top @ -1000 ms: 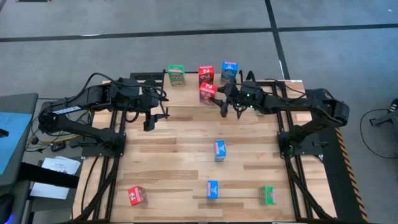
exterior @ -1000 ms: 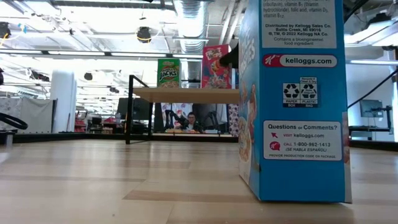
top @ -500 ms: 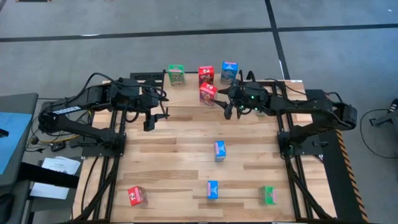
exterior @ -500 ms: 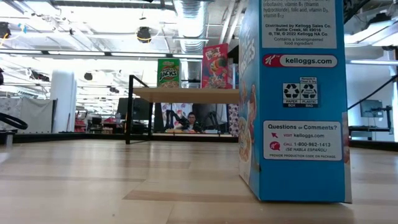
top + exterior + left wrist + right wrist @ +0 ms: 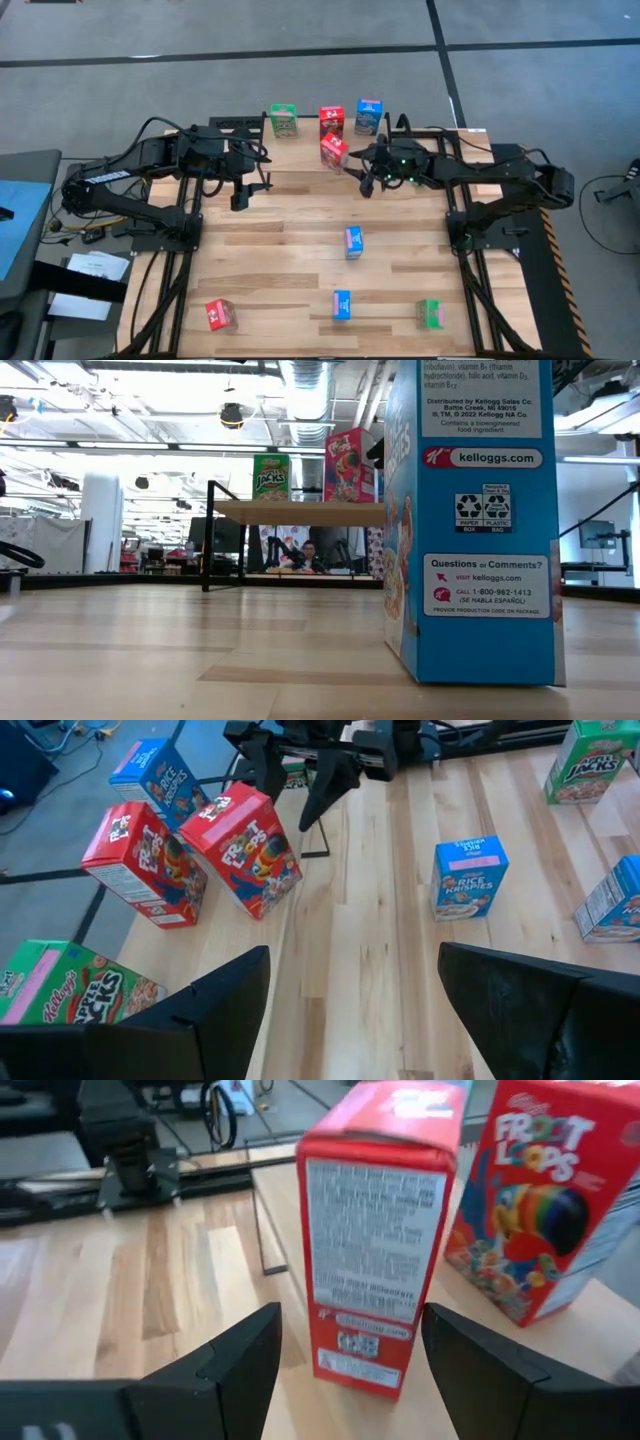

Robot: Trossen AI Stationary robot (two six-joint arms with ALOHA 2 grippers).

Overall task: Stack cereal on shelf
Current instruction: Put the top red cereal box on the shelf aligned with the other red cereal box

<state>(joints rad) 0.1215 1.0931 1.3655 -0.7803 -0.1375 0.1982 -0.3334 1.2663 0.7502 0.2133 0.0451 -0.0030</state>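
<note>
Glossy red cardboard box (image 5: 375, 1230), crisp-edged, upright on pale wooden shelf (image 5: 300, 1370). Right gripper (image 5: 368, 181) level just beside it, fingers spread, gripping nothing. Left gripper (image 5: 252, 190) idle and open over slatted tabletop (image 5: 290, 250).

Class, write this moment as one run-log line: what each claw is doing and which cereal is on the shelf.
right claw: open, beside red box on shelf | left claw: open, waiting | also on shelf: green box, red box, blue box

Nearest blue box (image 5: 470, 520) in the low view read "kelloggs.com", "Questions or Comments?", "1-800-962-1413", "PAPER BOX / PLASTIC BAG". Green box on the shelf (image 5: 270, 476) said "Jacks". From my left wrist cam: two red boxes (image 5: 240, 848) w/ "Froot Loops", blue box (image 5: 469, 878) "Rice Krispies", green box (image 5: 588, 762) "Apple Jacks". Right wrist cam: red box (image 5: 545, 1210) "Froot Loops"; nearer red box's (image 5: 375, 1230) fine print unreadable.
</note>
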